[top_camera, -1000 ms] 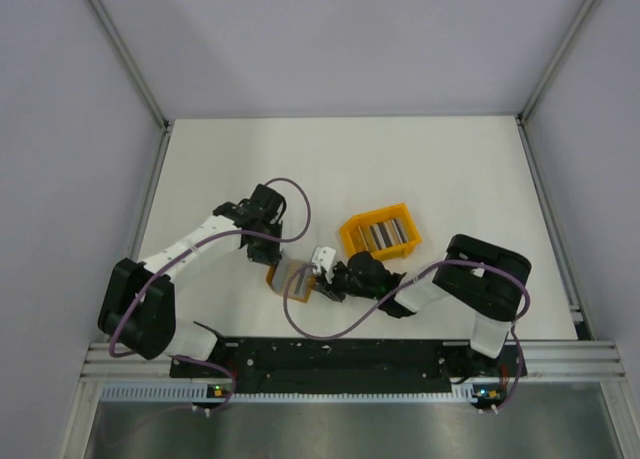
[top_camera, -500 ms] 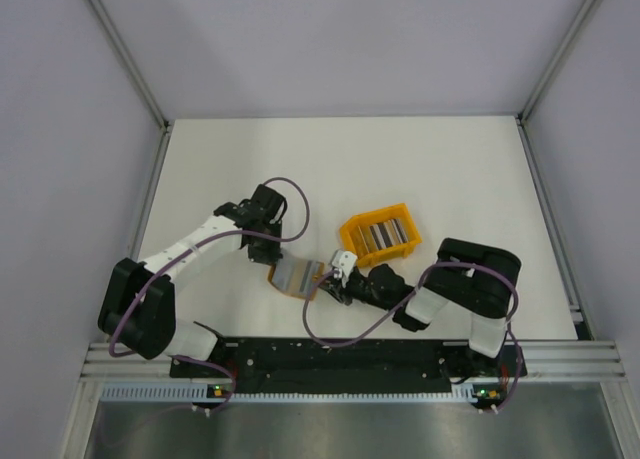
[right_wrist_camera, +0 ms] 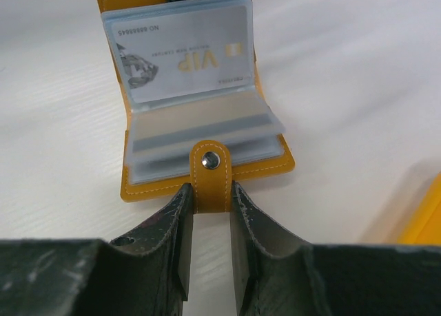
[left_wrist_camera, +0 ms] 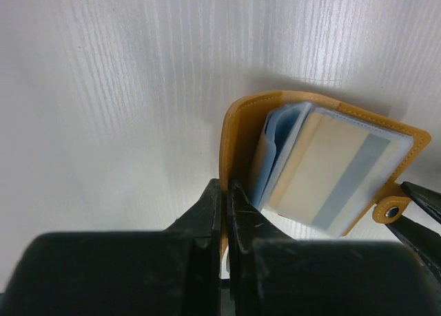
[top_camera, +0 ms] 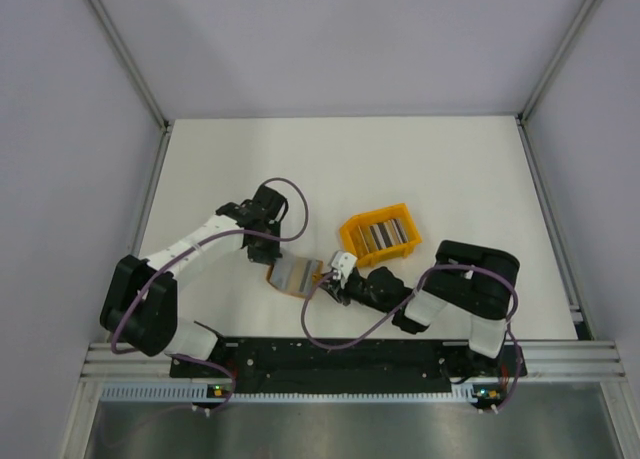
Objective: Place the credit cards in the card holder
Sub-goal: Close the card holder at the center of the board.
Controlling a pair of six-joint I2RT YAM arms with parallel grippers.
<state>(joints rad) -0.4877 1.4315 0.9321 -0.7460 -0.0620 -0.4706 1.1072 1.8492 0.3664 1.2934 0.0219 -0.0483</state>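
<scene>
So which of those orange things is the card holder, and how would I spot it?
On the white table, look near the front edge, about midway along. The card holder lies open there, a flat mustard-orange wallet with clear sleeves, pinched by the left gripper and the right gripper. The bright orange bin beside it is a walled box.

White table, pale walls, perhaps lavender; 2 metal corner posts.

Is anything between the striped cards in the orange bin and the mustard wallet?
Yes: the right claw, clamped on the clasp tab of the mustard folding card holder, sits on its side facing the orange plastic bin of striped credit cards.
</scene>
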